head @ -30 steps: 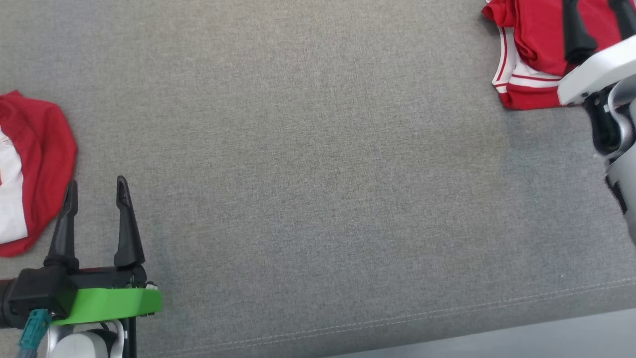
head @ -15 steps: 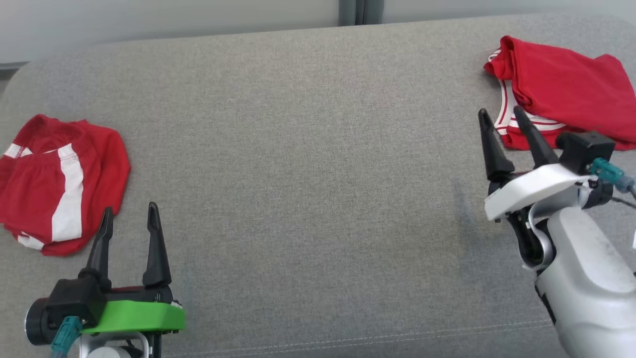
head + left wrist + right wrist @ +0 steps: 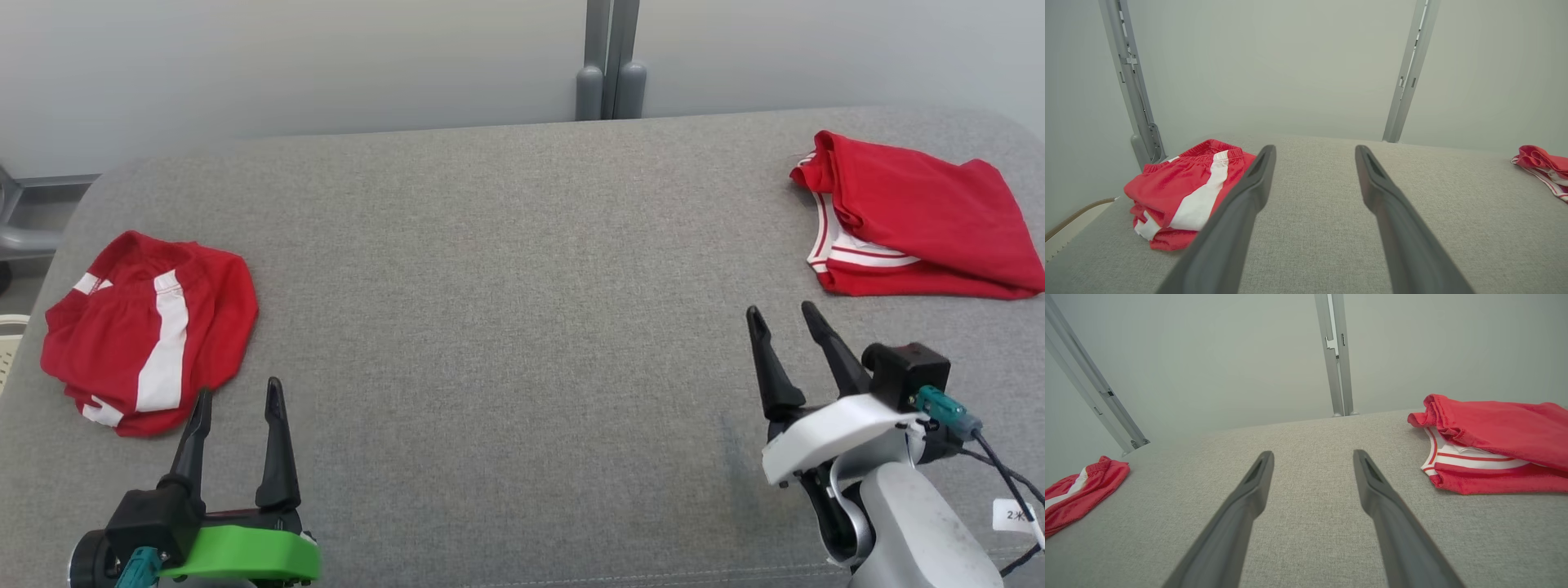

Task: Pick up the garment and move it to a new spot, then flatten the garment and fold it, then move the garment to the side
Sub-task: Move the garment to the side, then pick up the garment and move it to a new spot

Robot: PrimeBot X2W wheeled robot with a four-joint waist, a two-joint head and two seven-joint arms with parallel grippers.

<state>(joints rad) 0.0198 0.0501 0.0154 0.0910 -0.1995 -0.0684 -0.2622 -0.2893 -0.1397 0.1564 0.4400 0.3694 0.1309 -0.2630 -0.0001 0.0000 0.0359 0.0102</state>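
Two red garments lie on a grey cloth-covered tabletop (image 3: 506, 286), well apart at opposite ends. Item one: folded red garment (image 3: 922, 216) with white, red-striped trim, at the far right, flat and stacked in layers, its trimmed edge facing the middle of the tabletop. Item two: red shorts (image 3: 147, 343) with a broad white side stripe, at the left edge, loosely bunched. Item three: left gripper (image 3: 238, 388), green-bodied, at the near left, fingers spread and holding nothing, tips just beside the near edge of the shorts but apart from them. Item four: right gripper (image 3: 780, 309), white-bodied, at the near right, fingers likewise parted and holding nothing, tips near the folded garment's near left corner without touching it. Behind: pale wall with a grey metal post (image 3: 608, 65) at the far edge.
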